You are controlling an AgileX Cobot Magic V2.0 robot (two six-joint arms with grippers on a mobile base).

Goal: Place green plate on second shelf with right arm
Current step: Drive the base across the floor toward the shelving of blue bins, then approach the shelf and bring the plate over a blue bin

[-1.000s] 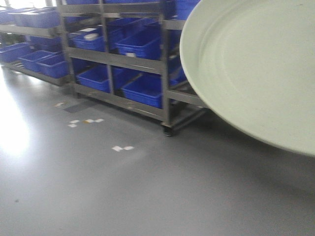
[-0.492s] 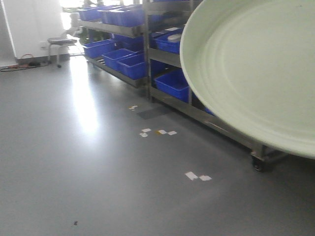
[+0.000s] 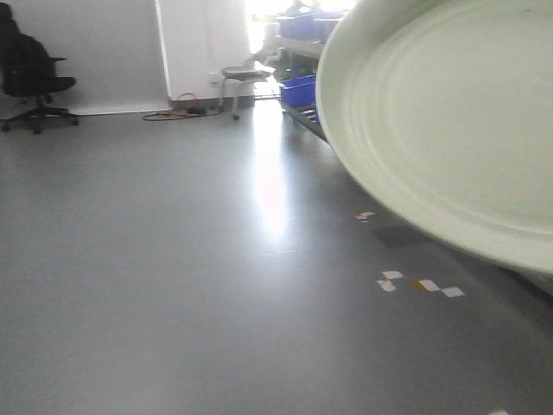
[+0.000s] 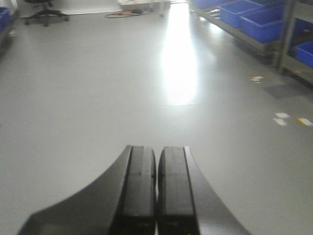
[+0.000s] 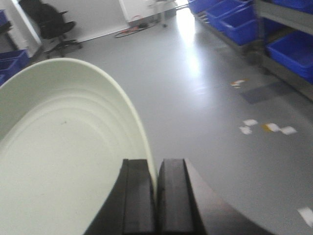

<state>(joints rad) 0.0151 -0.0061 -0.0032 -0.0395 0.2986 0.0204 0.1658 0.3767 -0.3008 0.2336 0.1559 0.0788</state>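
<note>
The green plate (image 3: 449,130) rides aloft, well above the floor (image 3: 216,303), its rim gripped in my clenched right jaws; my left jaws are pressed together on nothing. The front view has swung off the blue bins (image 3: 300,89), so placement looks some way off. The plate hides most of the shelving, and I cannot tell which shelf is second.

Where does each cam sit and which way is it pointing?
Front view: on the robot's body, facing out over the grey floor toward an office chair and stool; the green plate fills the upper right; no arm visible.
Left wrist view: behind the left gripper, jaws shut and empty, looking along the floor; blue bins at right.
Right wrist view: behind the right gripper, jaws shut on the green plate's rim; blue bins at right.
Shared: the office chair and tape marks show in all three.
</note>
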